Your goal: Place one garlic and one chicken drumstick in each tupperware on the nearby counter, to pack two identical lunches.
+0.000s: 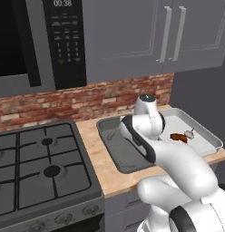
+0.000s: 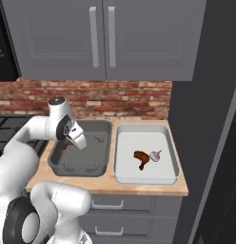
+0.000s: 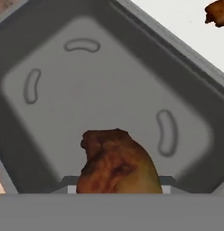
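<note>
My gripper [image 2: 71, 141] hangs just above the darker grey tupperware [image 2: 89, 151], shut on a brown chicken drumstick [image 3: 117, 164] whose plump end points down at the tray floor [image 3: 109, 90]. That tray [image 1: 115, 149] holds nothing else that I can see. In the paler tupperware [image 2: 139, 174] to its right lie a second chicken drumstick [image 2: 141, 158] and a small whitish-pink garlic [image 2: 156, 155], side by side and almost touching. They also lie in the paler tray [image 1: 202, 136] as the drumstick [image 1: 178, 137] and garlic [image 1: 190, 133]. My arm hides the gripper in the left base view.
Both trays sit side by side on the tan counter [image 1: 94, 152] over grey drawers [image 2: 124, 205]. A black gas stovetop [image 1: 41, 167] adjoins on the left under a microwave [image 1: 37, 41]. A brick wall [image 2: 115, 97] and grey upper cabinets [image 2: 101, 38] stand behind; a dark panel [image 2: 205, 119] closes the right.
</note>
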